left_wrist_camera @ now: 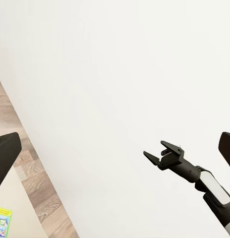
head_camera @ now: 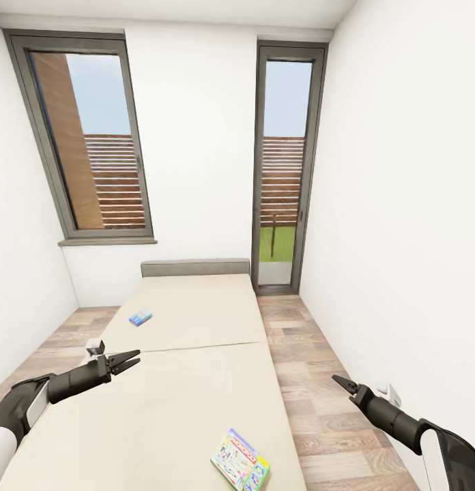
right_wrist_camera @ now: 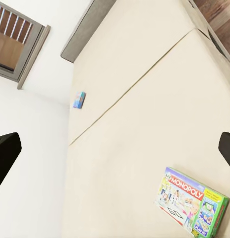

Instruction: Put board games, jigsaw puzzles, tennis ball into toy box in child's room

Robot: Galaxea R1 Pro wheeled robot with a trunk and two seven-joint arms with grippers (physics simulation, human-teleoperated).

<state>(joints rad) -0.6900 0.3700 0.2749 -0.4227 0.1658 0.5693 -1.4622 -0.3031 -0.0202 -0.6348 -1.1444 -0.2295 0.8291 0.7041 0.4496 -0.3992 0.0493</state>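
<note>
**Q:** Log the left side first. What do I have there?

**A:** My left gripper (head_camera: 130,360) hangs over the left edge of the bed (head_camera: 190,382), its two fingers spread apart with nothing between them. Beyond it, on the far section of the mattress toward the left, lies the small blue game box (head_camera: 140,318). The right wrist view shows the same blue box (right_wrist_camera: 79,99) as a small sliver near the headboard (right_wrist_camera: 87,30), well apart from everything else.

**Q:** And the middle?

**A:** The Monopoly box (head_camera: 240,460) lies flat on the near section, close to the bed's right edge. From the head I get its colours and title; the right wrist view shows the printed title on the lid (right_wrist_camera: 193,201) clearly. The left wrist view catches just a corner of it (left_wrist_camera: 3,221), beside a strip of wood-plank floor (left_wrist_camera: 43,191) and a broad white wall (left_wrist_camera: 120,74).

**Q:** The right side?

**A:** My right gripper (head_camera: 343,384) is over the floor to the right of the bed, holding nothing. In the head view its fingers overlap. The left wrist view, looking across, shows that gripper (left_wrist_camera: 157,151) with jaws parted.

**Q:** Background?

**A:** Two tall dark-framed windows (head_camera: 84,136) in the far wall.
</note>
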